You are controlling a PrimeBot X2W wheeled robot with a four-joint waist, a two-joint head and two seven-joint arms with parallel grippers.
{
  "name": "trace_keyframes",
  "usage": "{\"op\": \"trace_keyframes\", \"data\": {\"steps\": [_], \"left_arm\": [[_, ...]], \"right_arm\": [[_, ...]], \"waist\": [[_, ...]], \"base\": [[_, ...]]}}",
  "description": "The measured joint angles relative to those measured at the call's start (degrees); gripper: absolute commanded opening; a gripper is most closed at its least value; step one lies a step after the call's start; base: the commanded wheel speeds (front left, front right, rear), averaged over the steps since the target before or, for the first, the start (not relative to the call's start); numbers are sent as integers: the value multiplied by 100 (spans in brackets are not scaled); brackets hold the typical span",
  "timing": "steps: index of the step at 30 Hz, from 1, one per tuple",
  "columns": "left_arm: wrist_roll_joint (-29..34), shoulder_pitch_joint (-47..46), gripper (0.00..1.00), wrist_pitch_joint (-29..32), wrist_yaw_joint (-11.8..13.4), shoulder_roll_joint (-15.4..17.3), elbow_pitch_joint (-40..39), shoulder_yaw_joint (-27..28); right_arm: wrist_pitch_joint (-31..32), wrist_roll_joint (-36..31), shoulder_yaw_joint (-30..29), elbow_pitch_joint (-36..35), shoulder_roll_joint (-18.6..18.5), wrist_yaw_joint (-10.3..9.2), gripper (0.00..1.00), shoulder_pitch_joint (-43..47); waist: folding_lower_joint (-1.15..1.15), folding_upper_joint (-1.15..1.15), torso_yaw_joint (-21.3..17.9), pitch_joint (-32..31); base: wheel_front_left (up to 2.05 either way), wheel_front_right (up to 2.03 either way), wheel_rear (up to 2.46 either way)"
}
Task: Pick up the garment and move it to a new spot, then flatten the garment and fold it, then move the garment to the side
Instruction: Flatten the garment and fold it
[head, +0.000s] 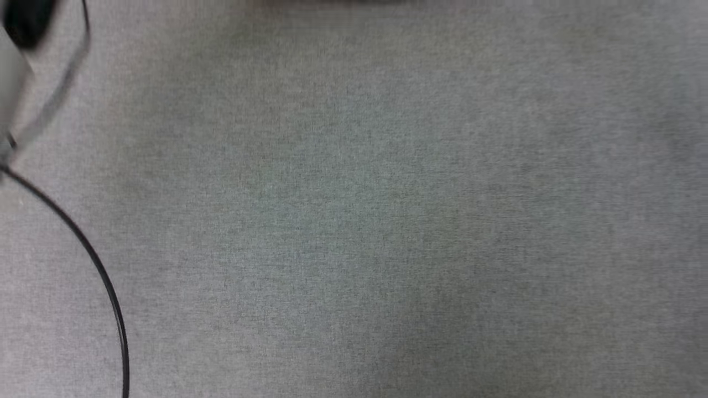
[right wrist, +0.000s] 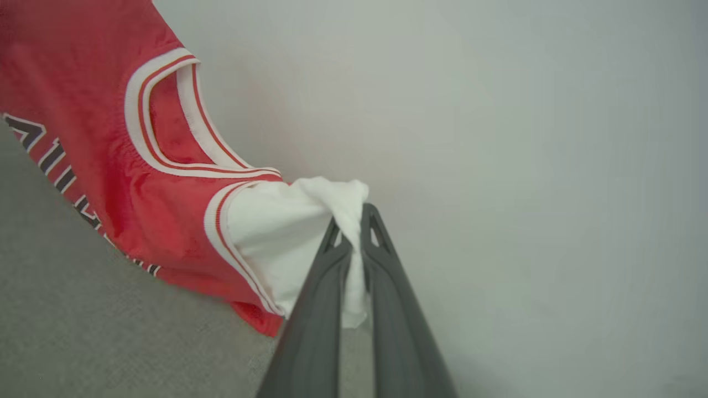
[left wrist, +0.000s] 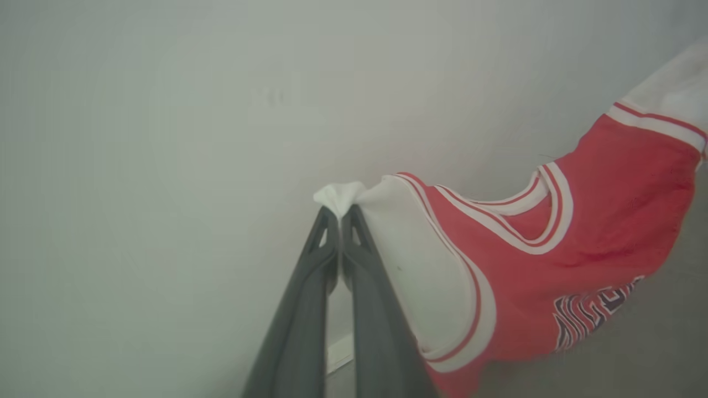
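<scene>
The garment (left wrist: 608, 221) is a red jersey with white short sleeves, red-and-white striped trim at neck and armholes, and black white-outlined letters on its front. It hangs lifted, stretched between its two sleeve tips, each bunched tight.

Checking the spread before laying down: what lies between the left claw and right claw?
The garment: left claw and right claw each pinch a white sleeve, red chest spanning between, in both wrist views.

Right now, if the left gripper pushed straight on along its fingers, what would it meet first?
The left gripper is shut on the garment by a white sleeve tuft; past that, a plain pale surface, probably a wall, depth unclear.
</scene>
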Motion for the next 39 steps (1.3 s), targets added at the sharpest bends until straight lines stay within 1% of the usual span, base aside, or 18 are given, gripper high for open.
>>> {"op": "trace_keyframes", "data": {"steps": [3,7,10,17,20,26,31,39], "left_arm": [[-144,768,0,-63,86,98,-211,22],[-347,1813,0,-105,328,286,-653,109],[-480,2654,0,-112,569,461,-1069,185],[-853,4688,0,-114,1318,891,-2364,393],[-1014,5486,0,-114,1612,1079,-2739,401],[-1359,6773,0,-122,2114,1422,-3339,546],[-1582,7681,0,-130,2376,1617,-3693,762],[-1660,9027,0,-130,2754,1652,-4270,1156]], "right_arm": [[-134,181,252,-142,-21,1,0,536],[-257,403,524,-339,-142,0,0,1221],[-355,548,691,-467,-285,1,0,1724],[-539,859,903,-835,-730,0,0,2992],[-627,996,883,-935,-877,0,0,3494],[-710,1162,808,-1138,-1094,1,0,4546],[-769,1203,619,-1280,-1238,1,0,5405],[-680,1125,156,-1689,-1471,1,0,6651]], "waist": [[0,0,-47,-180],[0,0,-95,-434],[-1,0,-130,-630],[-1,0,-180,-1161],[-1,0,-208,-1418],[-1,0,-264,-1947],[-2,0,-325,-2336],[-2,0,-399,-2769]], "base": [[0,0,0],[0,0,0],[0,0,0],[0,0,0],[0,0,0],[0,0,0],[0,0,0],[0,0,0]]}}
